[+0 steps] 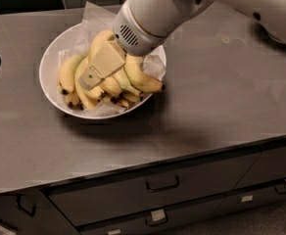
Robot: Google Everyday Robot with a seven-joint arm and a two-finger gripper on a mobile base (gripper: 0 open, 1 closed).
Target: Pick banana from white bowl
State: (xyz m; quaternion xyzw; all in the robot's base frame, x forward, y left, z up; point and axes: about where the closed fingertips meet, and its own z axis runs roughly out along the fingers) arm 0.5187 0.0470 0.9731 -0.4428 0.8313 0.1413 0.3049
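Several yellow fruits lie heaped in the white bowl (49,80), which stands on the grey surface (221,102); the banana (98,40), the long curved one, lies at the top of the heap toward the far side, partly covered by the tool (88,77). The tool is low in the bowl, against the heap; it is not pinching anything, but whether it is spread, I cannot tell. To do this step well, I think the grip should go across the thick middle of the banana and not the stem; the lift should then be slow and straight up, so that the other bananas (67,75) and the crinkled paper (91,13) are not dragged out. The arm (148,16) enters from the upper right; its wrist slopes down and to the left, so the tool points obliquely into the bowl.
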